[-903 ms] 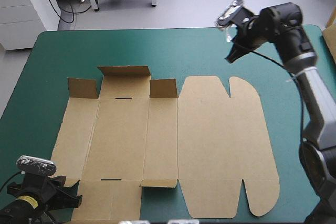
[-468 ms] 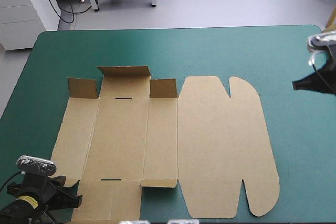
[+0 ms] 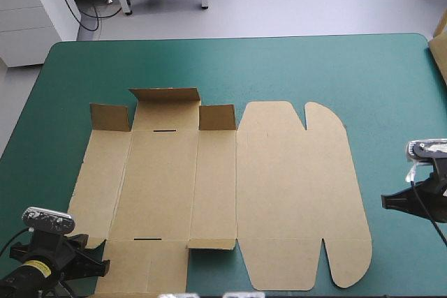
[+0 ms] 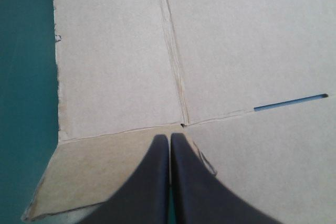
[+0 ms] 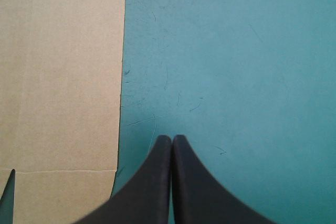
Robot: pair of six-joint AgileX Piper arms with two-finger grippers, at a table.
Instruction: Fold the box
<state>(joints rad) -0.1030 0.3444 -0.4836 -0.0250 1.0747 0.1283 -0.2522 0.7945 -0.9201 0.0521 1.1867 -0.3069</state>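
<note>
Left tool [image 4: 169, 136] hangs pinched together over the box [image 3: 286, 186]; right tool [image 5: 171, 137] likewise beside it.

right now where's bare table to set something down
Widest free patch: the teal-green cover between the raised flaps of the box and the far edge. Narrower: the strip between the rounded lid and the right edge, the right end effector over it. Crowded: the middle and near-left, under the box and left end effector.

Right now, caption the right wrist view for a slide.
Shut right claw over teal-green cover, beside the flat brown box.
</note>
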